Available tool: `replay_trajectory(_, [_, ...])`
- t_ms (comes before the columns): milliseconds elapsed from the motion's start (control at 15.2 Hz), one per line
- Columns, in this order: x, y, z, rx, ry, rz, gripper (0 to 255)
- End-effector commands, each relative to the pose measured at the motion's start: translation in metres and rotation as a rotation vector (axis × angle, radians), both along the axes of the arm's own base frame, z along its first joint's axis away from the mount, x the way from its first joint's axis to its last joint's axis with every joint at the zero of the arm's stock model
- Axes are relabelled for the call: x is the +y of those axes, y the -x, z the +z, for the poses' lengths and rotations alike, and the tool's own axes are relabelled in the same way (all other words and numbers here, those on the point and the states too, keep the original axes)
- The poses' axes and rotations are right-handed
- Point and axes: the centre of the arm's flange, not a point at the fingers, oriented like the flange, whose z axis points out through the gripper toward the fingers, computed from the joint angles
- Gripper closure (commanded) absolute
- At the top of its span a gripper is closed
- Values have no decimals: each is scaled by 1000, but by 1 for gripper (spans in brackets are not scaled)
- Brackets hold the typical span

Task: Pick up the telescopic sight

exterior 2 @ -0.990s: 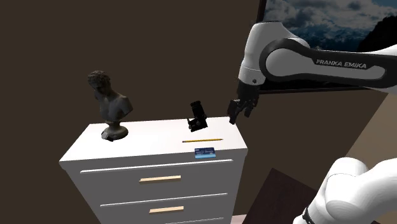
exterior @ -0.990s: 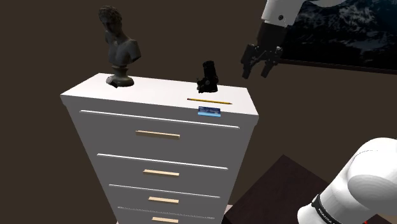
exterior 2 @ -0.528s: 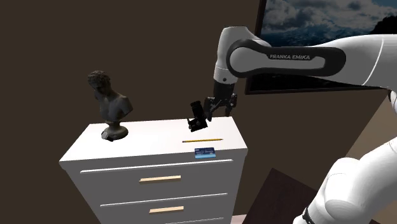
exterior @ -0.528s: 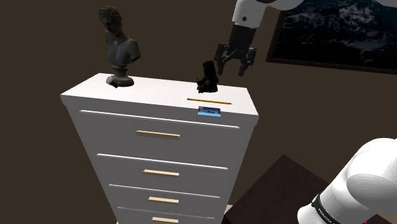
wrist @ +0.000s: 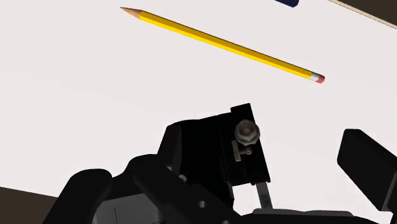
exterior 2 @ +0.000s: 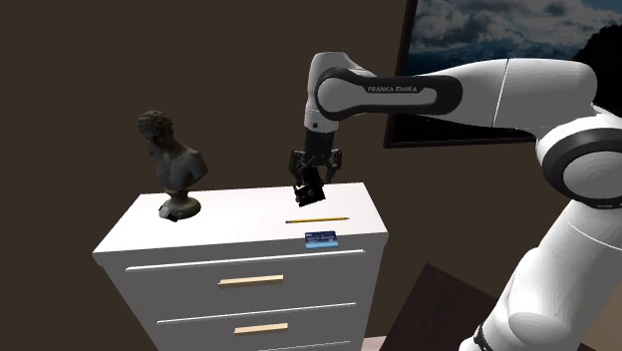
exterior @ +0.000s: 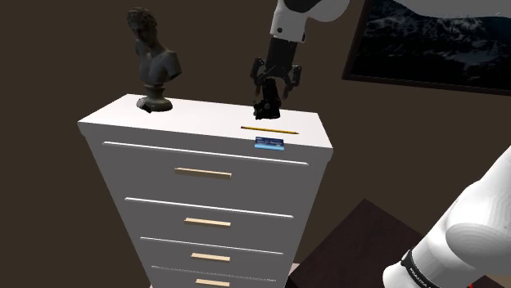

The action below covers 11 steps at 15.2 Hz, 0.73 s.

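The claw has swung in and dropped over the black telescopic sight, fingers apart astride it, not yet clasping; closing looks next. On the white dresser, a blue card lies just before the yellow pencil, the sight stands just behind it, and a dark bust well aside; beyond, a framed mountain picture on the brown wall.

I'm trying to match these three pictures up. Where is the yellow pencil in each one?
Shoulder view: the pencil lies on the white dresser, between the black scope and the blue card.
Second exterior view: near the middle, again between scope and card.
Wrist view: on the white top, just beyond the scope.
Shared landmark: the black scope beside it.
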Motion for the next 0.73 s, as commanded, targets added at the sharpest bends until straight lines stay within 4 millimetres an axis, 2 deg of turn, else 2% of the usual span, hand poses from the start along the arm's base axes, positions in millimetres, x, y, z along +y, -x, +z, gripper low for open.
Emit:
replay_trajectory(0, [1, -4, -10, 1, -2, -5, 0])
replay_trajectory(264, [1, -4, -31, 1, -2, -5, 0])
replay_trajectory(396, [1, -4, -34, 1, -2, -5, 0])
replay_trajectory(462, [1, -5, -34, 1, -2, -5, 255])
replay_trajectory(660, [1, -5, -33, 1, -2, -5, 255])
